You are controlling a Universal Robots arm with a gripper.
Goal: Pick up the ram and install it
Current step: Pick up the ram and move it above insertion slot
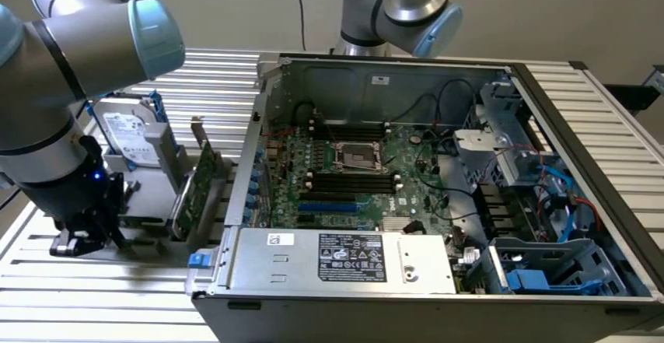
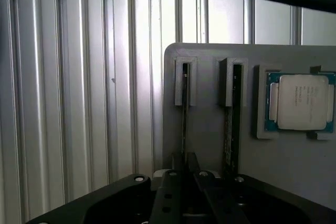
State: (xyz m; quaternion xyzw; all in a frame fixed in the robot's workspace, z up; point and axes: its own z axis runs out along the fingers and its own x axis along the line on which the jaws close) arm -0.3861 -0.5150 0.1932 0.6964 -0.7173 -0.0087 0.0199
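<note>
Gripper (image 2: pixel 185 170) over the gray holder (image 2: pixel 207 129), fingers clamped on the closest end of the ram (image 2: pixel 185 108), which stands on edge, its long axis running straight away from them

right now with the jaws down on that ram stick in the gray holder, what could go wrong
1. The jaws pinch the ram, which stands on edge in a narrow slot of the gray holder; a tilted lift could bind it or let it slip.
2. The second stick stands in the neighbouring slot, close beside the jaws; sideways drift could knock it.
3. The processor lies bare in its recess nearby and could get bumped.
</note>
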